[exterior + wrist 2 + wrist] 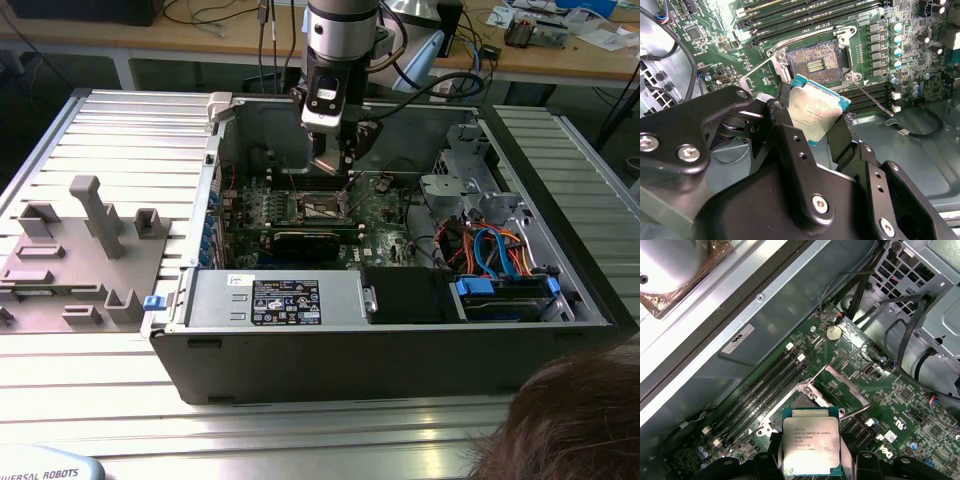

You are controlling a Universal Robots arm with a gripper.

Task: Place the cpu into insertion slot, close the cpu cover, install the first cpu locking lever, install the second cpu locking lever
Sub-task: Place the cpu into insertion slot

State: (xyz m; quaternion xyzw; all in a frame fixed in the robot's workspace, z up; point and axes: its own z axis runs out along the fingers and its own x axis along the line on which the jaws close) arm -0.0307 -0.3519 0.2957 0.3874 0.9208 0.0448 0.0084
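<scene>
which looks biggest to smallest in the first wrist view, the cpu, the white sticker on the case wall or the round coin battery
1. cpu, though it is nearest the camera, which inflates it
2. white sticker
3. coin battery

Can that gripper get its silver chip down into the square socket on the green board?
Probably yes: the gripper holds the silver square chip over the gold-centred square socket, which lies uncovered with nothing between.
</scene>
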